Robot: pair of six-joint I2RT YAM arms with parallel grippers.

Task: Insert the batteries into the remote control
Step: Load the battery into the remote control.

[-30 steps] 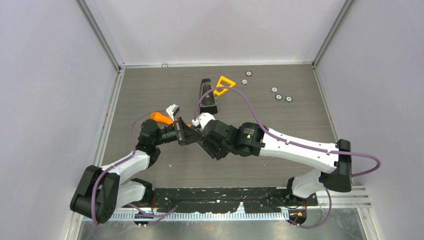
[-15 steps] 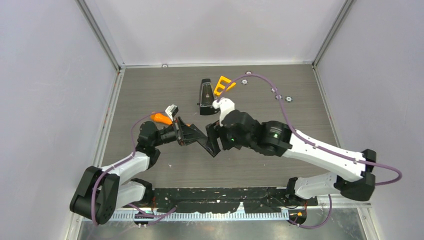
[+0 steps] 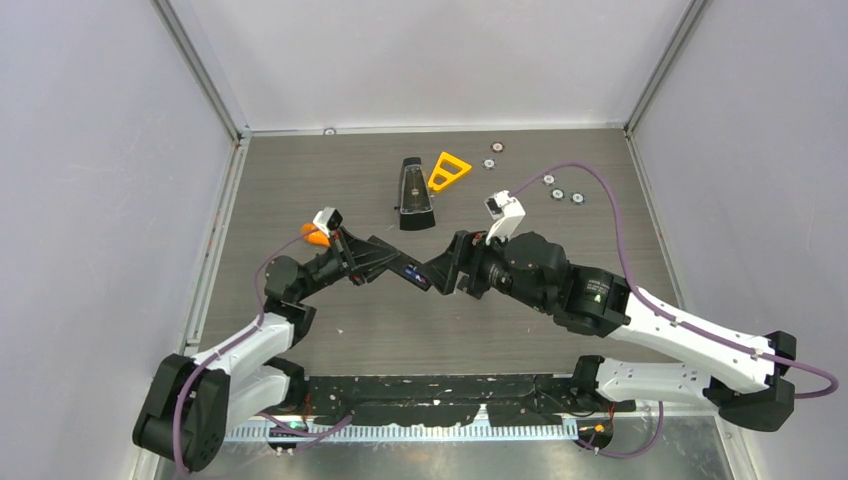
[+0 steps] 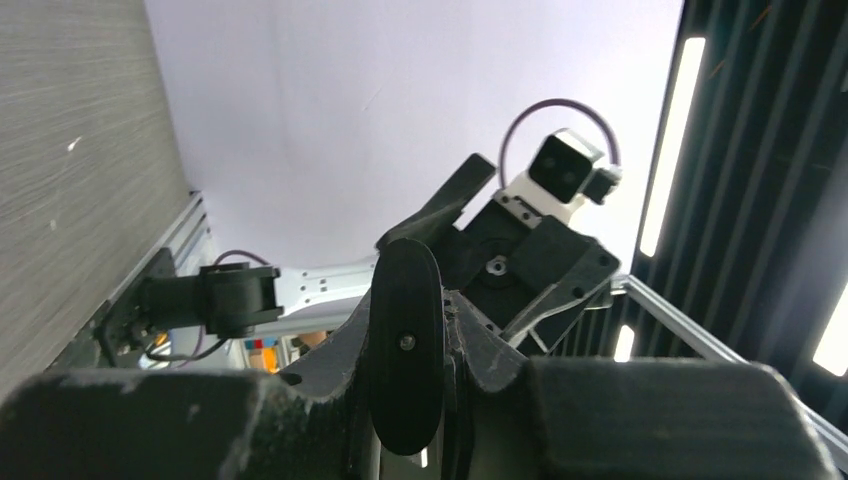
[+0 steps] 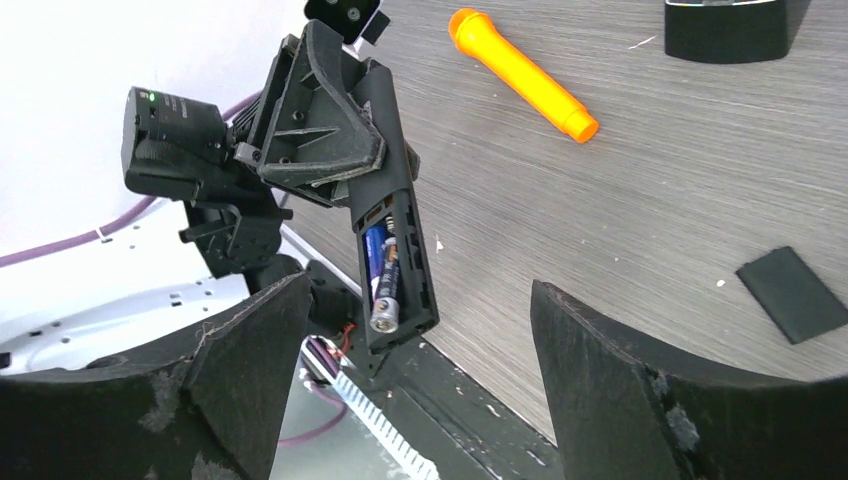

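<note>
**Right end effector lets go and backs away**

The right end effector now gapes wide and empty, just clear of the remote control. The left end effector stays clamped on it above the table, with the batteries seated in its open bay.

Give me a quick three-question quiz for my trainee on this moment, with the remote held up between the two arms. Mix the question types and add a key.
1. True or false: the right gripper is shut on the remote control.
2. Where is the small black cover piece?
A. Lying flat on the table
B. Snapped onto the remote control
C. Clamped in the right gripper
3. Fill in: the left gripper holds the remote control, and its open compartment shows ____.

Key
1. False: its jaws stand wide open, short of the remote control.
2. A
3. batteries
</note>
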